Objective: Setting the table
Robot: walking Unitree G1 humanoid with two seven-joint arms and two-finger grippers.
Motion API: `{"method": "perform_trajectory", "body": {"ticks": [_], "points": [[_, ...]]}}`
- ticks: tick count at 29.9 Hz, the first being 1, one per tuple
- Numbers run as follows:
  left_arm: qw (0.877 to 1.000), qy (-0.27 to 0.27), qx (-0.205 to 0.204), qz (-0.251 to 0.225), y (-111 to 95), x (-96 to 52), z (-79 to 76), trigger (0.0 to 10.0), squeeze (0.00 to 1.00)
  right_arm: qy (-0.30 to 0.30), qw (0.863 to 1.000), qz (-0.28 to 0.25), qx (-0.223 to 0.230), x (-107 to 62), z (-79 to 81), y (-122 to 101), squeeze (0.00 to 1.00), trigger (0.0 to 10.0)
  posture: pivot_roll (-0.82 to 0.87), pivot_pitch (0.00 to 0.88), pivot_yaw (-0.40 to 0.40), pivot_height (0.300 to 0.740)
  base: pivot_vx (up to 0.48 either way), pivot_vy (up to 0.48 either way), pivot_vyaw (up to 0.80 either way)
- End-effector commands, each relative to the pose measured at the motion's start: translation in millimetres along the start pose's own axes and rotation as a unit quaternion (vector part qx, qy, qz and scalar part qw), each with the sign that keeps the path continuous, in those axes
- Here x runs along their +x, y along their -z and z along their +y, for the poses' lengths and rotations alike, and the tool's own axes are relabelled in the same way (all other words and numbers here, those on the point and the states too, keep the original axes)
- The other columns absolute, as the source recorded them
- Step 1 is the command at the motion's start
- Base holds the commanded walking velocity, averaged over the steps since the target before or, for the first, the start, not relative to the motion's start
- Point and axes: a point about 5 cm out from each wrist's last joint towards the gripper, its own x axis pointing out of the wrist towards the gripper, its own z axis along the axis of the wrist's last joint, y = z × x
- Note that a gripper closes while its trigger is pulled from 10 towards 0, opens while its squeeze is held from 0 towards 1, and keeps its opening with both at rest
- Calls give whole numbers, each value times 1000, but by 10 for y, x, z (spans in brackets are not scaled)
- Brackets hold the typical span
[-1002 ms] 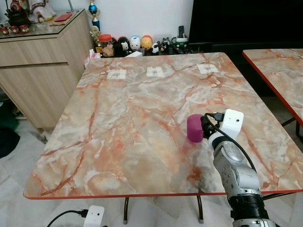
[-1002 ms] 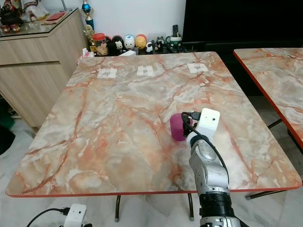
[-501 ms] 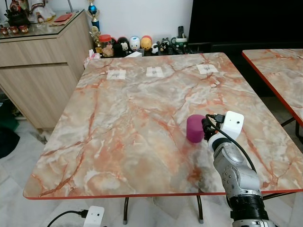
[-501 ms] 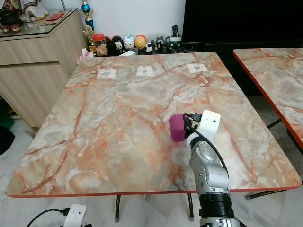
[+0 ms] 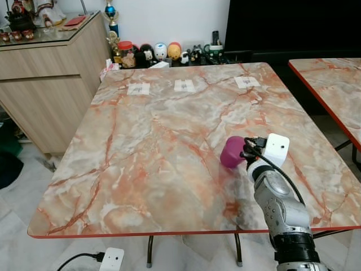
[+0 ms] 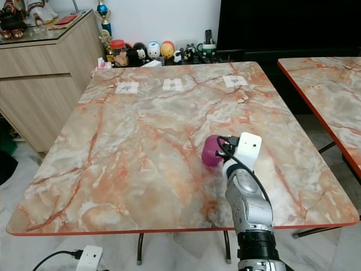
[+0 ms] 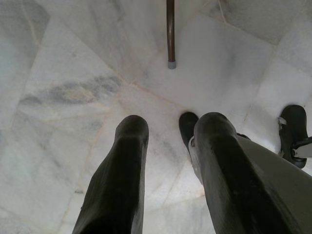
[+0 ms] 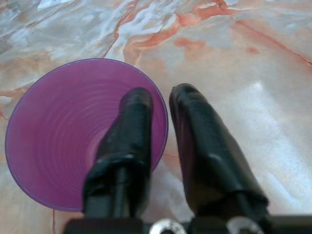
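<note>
The purple cup (image 5: 232,152) is held tilted just above the marble counter (image 5: 146,147), near its right front part, its rim pinched by the right tool (image 8: 158,105): one finger is set inside the cup and one outside. Three white paper squares (image 5: 185,86) are laid along the counter's far edge. The left tool (image 7: 168,134) is hung over the floor tiles (image 7: 68,83), fingers parted and holding nothing.

Glossy marble table (image 5: 169,130), translucent plastic cup (image 8: 73,131)

Right gripper (image 8: 160,105) seemingly pinched, arm outstretched; left gripper (image 7: 168,129) low, fingers parted
</note>
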Motion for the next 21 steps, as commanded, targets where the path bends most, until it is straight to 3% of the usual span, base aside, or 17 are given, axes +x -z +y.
{"method": "perform_trajectory", "body": {"ticks": [1, 5, 14, 18, 19, 20, 21], "points": [[1000, -3, 6, 19, 85, -17, 45, 10000, 0, -1, 1000, 11, 3, -1, 9, 34, 0, 745, -60, 0, 42, 740, 0, 0, 0], [1000, -2, 7, 21, 97, -19, 39, 10000, 0, 0, 1000, 11, 3, 1, 6, 34, 0, 196, -59, 0, 41, 740, 0, 0, 0], [1000, -1, 8, 24, 109, -21, 33, 10000, 0, -1, 1000, 2, 12, 7, 17, 15, 0, 0, -60, 0, 39, 740, 0, 0, 0], [1000, -6, 10, 24, 113, -22, 37, 10000, 0, -18, 996, -88, 28, -38, 48, -156, 0, 0, -66, 0, 37, 740, 0, 0, 0], [1000, -6, 10, 24, 115, -22, 35, 10000, 0, -32, 991, -120, 39, -88, 73, -212, 0, 2863, -63, 0, 36, 740, 0, 0, 0], [1000, -6, 10, 24, 115, -22, 35, 10000, 0, -32, 991, -121, 37, -93, 74, -213, 0, 2863, -63, 0, 36, 740, 0, 0, 0], [1000, -7, 12, 24, 116, -23, 36, 10000, 0, -31, 991, -126, 30, -101, 71, -213, 0, 7686, -66, 0, 35, 740, 0, 0, 0]]}}
